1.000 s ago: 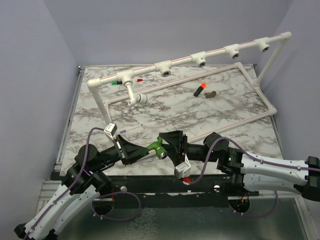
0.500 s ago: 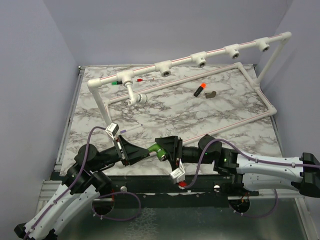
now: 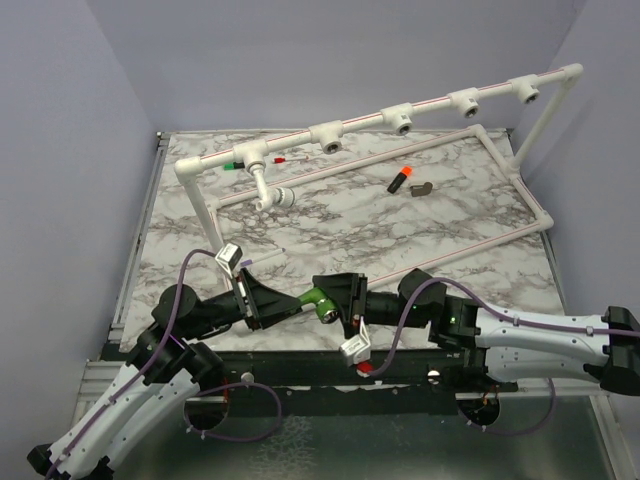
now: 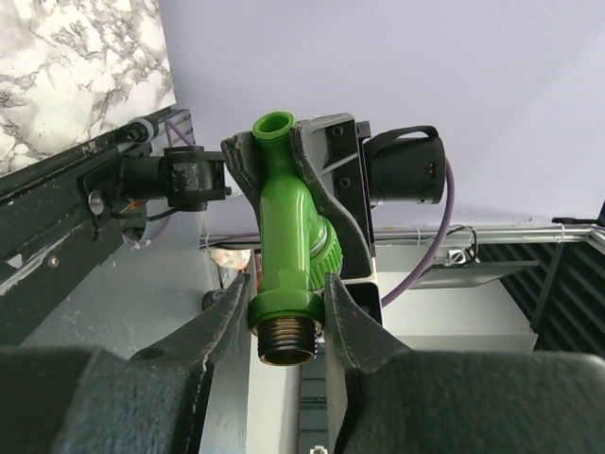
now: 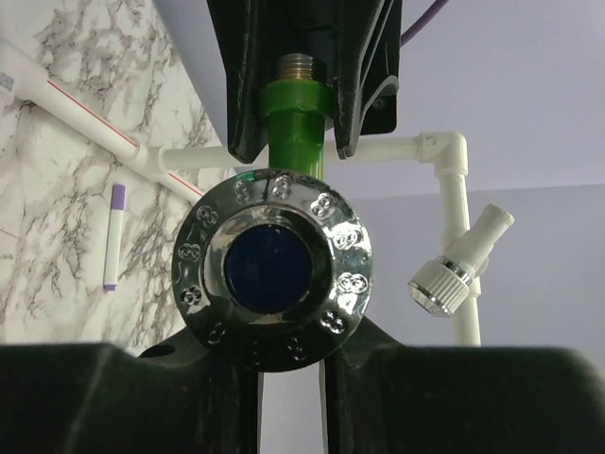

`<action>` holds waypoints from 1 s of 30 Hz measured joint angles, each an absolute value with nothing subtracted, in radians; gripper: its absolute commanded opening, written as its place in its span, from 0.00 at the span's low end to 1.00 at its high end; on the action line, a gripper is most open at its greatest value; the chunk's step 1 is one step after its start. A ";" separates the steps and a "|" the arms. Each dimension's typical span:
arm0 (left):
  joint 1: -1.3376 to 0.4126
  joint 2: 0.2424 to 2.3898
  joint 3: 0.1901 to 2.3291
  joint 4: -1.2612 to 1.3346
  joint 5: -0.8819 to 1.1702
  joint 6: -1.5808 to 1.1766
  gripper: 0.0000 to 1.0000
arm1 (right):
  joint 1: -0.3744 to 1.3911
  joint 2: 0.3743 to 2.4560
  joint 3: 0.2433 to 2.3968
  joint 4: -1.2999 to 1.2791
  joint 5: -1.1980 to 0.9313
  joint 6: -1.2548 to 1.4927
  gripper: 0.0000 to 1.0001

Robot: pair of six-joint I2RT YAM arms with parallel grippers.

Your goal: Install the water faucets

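One bright green faucet hangs in the air over the table's near edge, held from both sides. My left gripper is shut on its collar just above the threaded metal end, as the left wrist view shows around the faucet. My right gripper is shut on the other end. In the right wrist view its fingers sit at the shiny knob handle, with the green body behind. No other green faucet is in view.
A white pipe frame with several open tee sockets stands at the back. A white tap hangs from its left end. An orange-and-black piece, a brown piece and a purple marker lie on the marble table.
My right gripper has shifted slightly left and nearer, turning at the wrist, with the faucet still between both grippers. My left arm has barely moved.
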State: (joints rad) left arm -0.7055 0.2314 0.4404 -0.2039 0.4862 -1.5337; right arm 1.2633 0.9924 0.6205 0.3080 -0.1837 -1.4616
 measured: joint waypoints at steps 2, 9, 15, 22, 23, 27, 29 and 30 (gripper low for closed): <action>-0.706 0.234 0.442 -0.203 0.487 -1.533 0.34 | 1.264 0.987 0.620 0.304 -0.182 -1.452 0.00; -0.708 0.250 0.469 -0.233 0.485 -1.477 0.86 | 1.264 0.941 0.619 0.293 -0.167 -1.386 0.00; -0.709 0.298 0.582 -0.322 0.452 -1.359 0.96 | 1.264 0.890 0.620 0.240 -0.137 -1.285 0.01; -0.709 0.323 0.674 -0.397 0.386 -1.203 0.97 | 1.264 0.889 0.665 0.069 -0.096 -1.053 0.00; -0.709 0.325 0.682 -0.404 0.376 -1.181 0.98 | 1.264 0.889 0.680 0.046 -0.088 -1.007 0.01; -0.709 0.329 0.708 -0.429 0.345 -1.084 0.98 | 1.264 0.918 0.763 -0.038 -0.050 -0.823 0.00; -0.709 0.339 0.725 -0.444 0.336 -1.034 0.98 | 1.264 0.943 0.796 -0.068 -0.029 -0.735 0.01; -0.709 0.349 0.737 -0.453 0.331 -1.007 0.99 | 1.264 0.953 0.805 -0.079 -0.020 -0.692 0.00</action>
State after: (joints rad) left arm -0.7086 0.3489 0.7372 -0.4534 0.3313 -1.0069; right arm 1.2644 0.9527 0.8047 -0.0792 -0.0204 -0.6918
